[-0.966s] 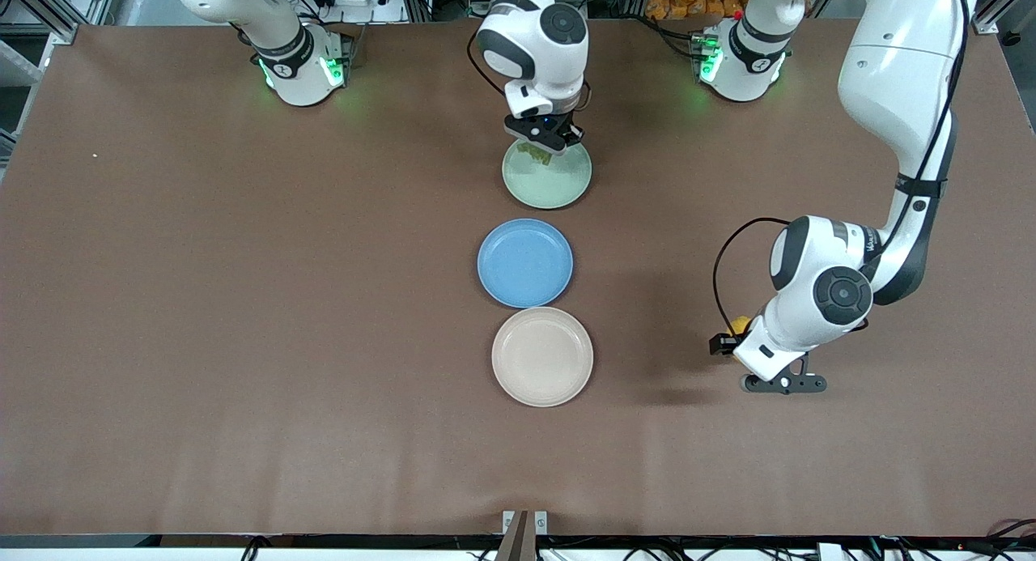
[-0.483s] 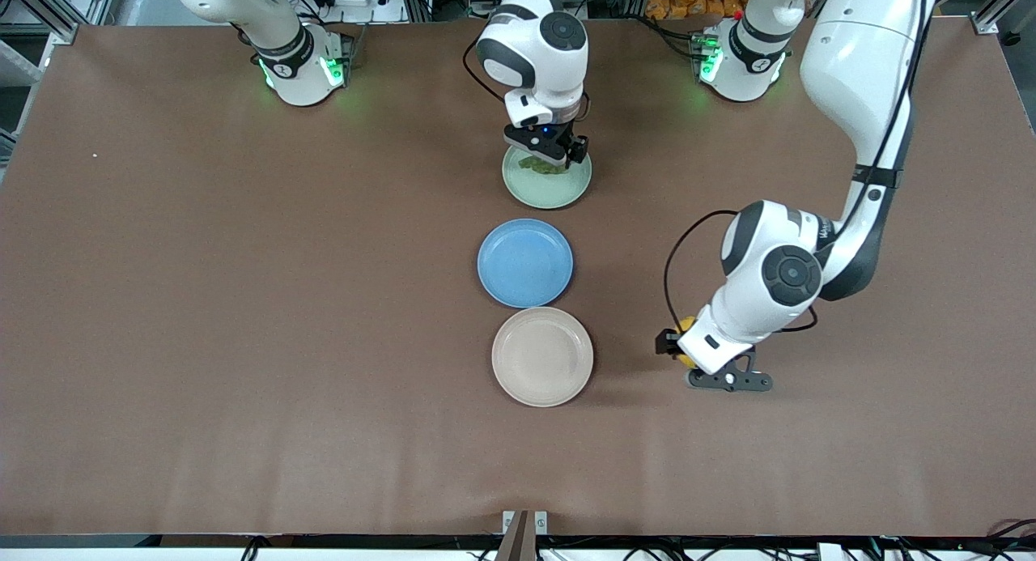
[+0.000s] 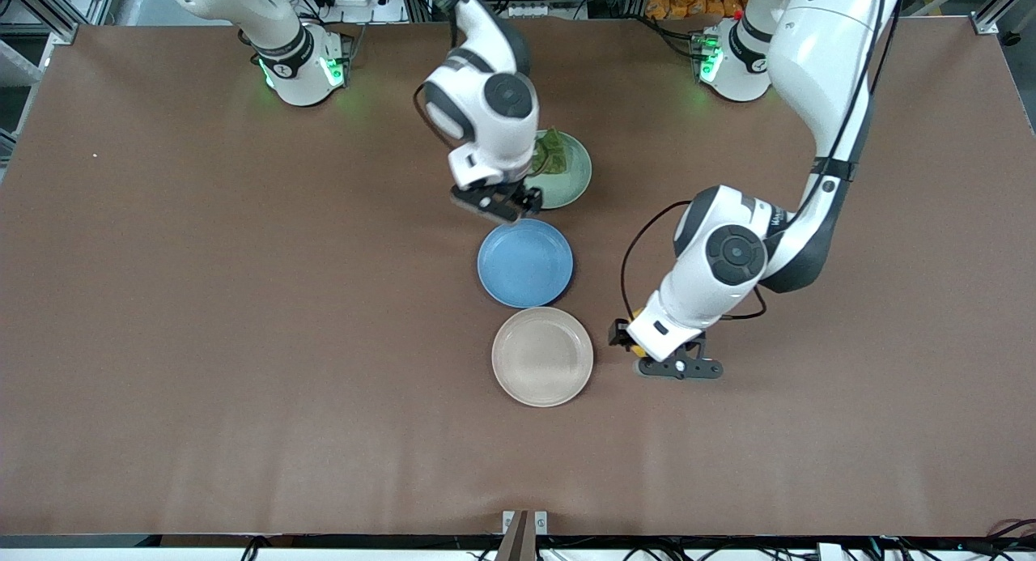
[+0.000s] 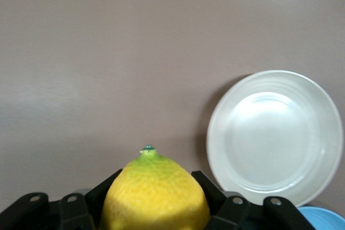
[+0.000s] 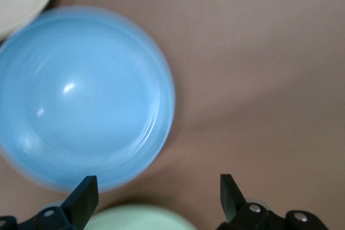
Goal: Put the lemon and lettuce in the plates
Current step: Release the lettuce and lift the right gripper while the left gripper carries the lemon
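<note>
The lettuce (image 3: pixel 552 151) lies in the mint green plate (image 3: pixel 573 182), the plate closest to the robots' bases. My right gripper (image 3: pixel 495 205) is open and empty, up over the table between the mint plate and the blue plate; its black fingertips (image 5: pixel 85 196) show in the right wrist view with the mint plate's rim (image 5: pixel 141 220) between them. My left gripper (image 3: pixel 639 352) is shut on the lemon (image 4: pixel 155 193), held above the table beside the beige plate (image 3: pixel 542 356), toward the left arm's end. A sliver of lemon (image 3: pixel 638 352) shows in the front view. The beige plate (image 4: pixel 275 137) is empty.
An empty blue plate (image 3: pixel 525 262) lies between the mint and beige plates, also in the right wrist view (image 5: pixel 81 95). The three plates form a row down the table's middle. Bare brown tabletop (image 3: pixel 243 302) surrounds them.
My right gripper has let go of the lettuce in the mint plate and moved off toward the blue plate. My left gripper has carried the lemon closer to the beige plate.
</note>
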You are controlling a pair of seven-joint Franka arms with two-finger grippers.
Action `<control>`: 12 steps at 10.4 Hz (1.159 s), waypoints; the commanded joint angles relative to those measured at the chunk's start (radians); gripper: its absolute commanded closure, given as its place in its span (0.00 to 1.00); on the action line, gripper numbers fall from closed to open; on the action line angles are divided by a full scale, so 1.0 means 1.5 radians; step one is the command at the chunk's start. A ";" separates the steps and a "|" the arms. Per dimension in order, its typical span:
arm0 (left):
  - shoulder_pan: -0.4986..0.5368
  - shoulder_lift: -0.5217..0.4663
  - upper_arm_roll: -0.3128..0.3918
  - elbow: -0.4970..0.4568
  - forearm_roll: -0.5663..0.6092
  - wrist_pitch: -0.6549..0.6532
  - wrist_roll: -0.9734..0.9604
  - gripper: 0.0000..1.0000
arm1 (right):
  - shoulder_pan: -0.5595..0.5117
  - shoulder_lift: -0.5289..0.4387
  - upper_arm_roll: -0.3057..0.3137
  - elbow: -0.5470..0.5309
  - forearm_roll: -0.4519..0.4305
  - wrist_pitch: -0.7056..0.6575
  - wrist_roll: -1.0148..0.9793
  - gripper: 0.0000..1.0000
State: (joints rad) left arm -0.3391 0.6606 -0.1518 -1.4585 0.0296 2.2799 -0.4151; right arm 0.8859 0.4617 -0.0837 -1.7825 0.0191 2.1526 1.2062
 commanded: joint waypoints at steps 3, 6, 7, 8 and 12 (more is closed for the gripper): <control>-0.062 0.094 0.007 0.058 -0.022 0.117 -0.069 0.61 | -0.222 -0.004 0.013 -0.010 0.000 0.000 -0.261 0.00; -0.072 0.126 0.006 0.077 -0.029 0.176 -0.072 0.61 | -0.348 0.009 0.012 -0.012 0.002 0.012 -0.414 0.00; -0.081 0.141 0.006 0.081 -0.044 0.208 -0.083 0.61 | -0.381 0.008 0.012 -0.016 -0.002 0.013 -0.451 0.00; -0.088 0.155 0.006 0.082 -0.045 0.229 -0.084 0.61 | -0.419 0.009 0.012 -0.016 -0.004 0.016 -0.487 0.00; -0.094 0.187 0.007 0.081 -0.045 0.259 -0.084 0.60 | -0.471 -0.008 0.013 -0.044 -0.004 0.030 -0.579 0.00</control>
State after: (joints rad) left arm -0.4683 0.9065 -0.1512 -1.3714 -0.0160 2.6389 -0.5319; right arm 0.1851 0.4816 -0.0847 -1.8156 0.0191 2.1851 0.3527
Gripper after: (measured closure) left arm 0.441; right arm 0.000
